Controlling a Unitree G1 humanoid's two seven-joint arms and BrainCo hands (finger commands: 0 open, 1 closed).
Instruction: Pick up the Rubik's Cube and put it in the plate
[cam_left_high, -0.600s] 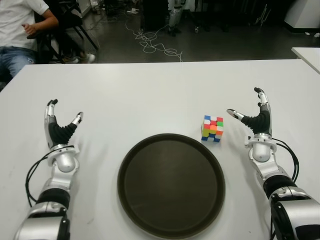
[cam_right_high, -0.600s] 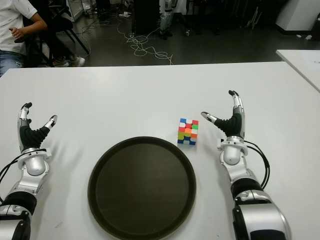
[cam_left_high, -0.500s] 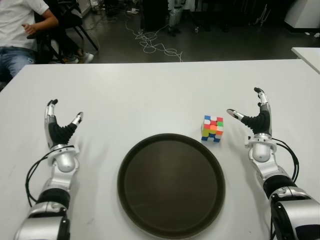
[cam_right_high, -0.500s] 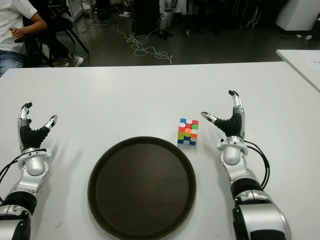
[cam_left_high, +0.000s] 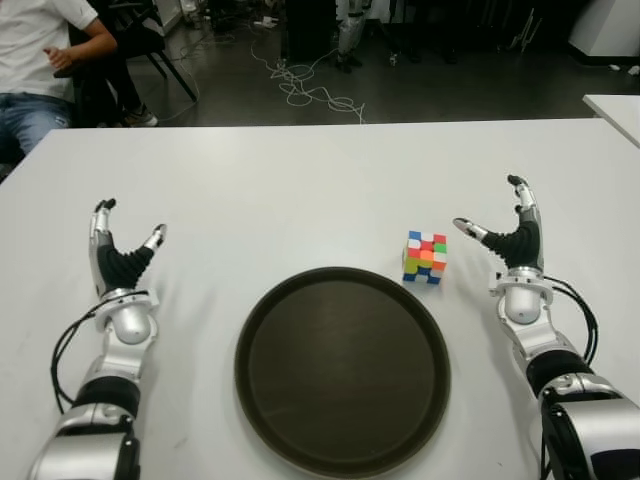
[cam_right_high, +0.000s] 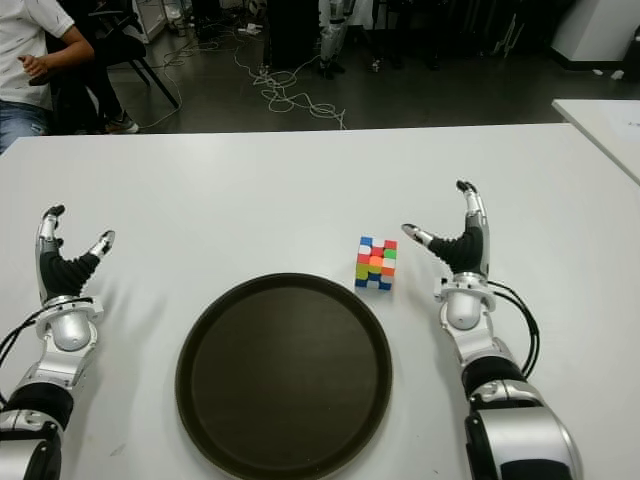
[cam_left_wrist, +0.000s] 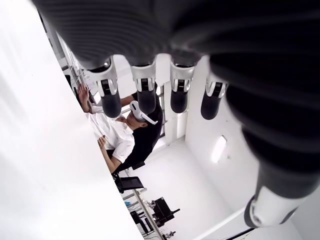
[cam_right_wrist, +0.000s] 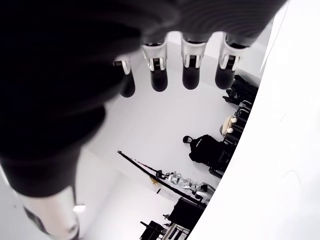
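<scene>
A multicoloured Rubik's Cube (cam_left_high: 425, 257) stands on the white table (cam_left_high: 300, 190), just past the far right rim of a round dark plate (cam_left_high: 342, 368). The plate holds nothing. My right hand (cam_left_high: 503, 230) is a short way to the right of the cube, fingers spread upward and holding nothing. My left hand (cam_left_high: 122, 245) shows at the table's left side, well left of the plate, also open with fingers up. In each wrist view the fingers (cam_right_wrist: 192, 67) extend straight with nothing between them.
A person (cam_left_high: 40, 60) sits on a chair beyond the table's far left corner. Cables (cam_left_high: 305, 85) lie on the dark floor behind the table. Another white table's corner (cam_left_high: 615, 105) shows at the far right.
</scene>
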